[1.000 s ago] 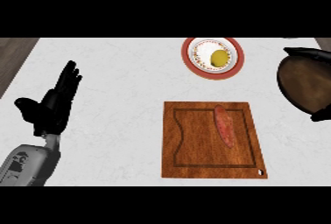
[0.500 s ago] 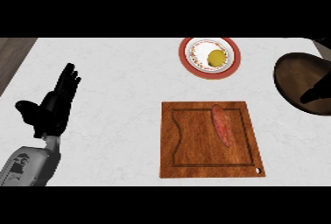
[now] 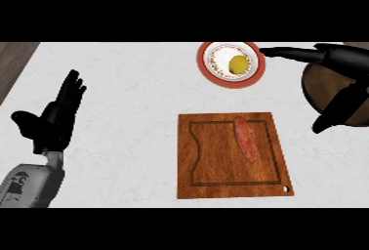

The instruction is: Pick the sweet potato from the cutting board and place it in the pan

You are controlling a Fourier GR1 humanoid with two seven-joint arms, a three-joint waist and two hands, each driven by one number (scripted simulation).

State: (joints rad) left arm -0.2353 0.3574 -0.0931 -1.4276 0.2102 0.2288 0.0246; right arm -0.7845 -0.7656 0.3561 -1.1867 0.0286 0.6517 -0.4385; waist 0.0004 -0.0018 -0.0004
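**Position of task item.** The sweet potato [image 3: 246, 140] lay flat on the cutting board [image 3: 216, 161]. It ran lengthwise along the board's right half, inside the groove, and neither hand touched it.

**Hands.** The right hand [image 3: 344, 61] was beyond the board's far right corner, above the pan [image 3: 314, 90]. It was spread wide and held nothing. One finger stretched out past the board's far edge and another part hung down toward the board's right side. The left hand [image 3: 54, 122] rested well to the left of the board, fingers straight and pointing up.

**Risks, as judged.**
- The potato was slim and low on the wood. Fingers closing on it from above could roll it sideways.
- A hold taken near one end could let the long body tilt during the carry.
- The pan was largely hidden by the right hand and ran off the view beyond the board's right side. Its rim could not be fully traced, so a release point would be hard to confirm.

**Surroundings.** A red-rimmed plate [image 3: 216, 73] carrying a yellow item [image 3: 238, 63] stood just beyond the board's far edge. A low reach from the pan toward the board could clip its rim. Nothing lay between the board's right edge and the pan.
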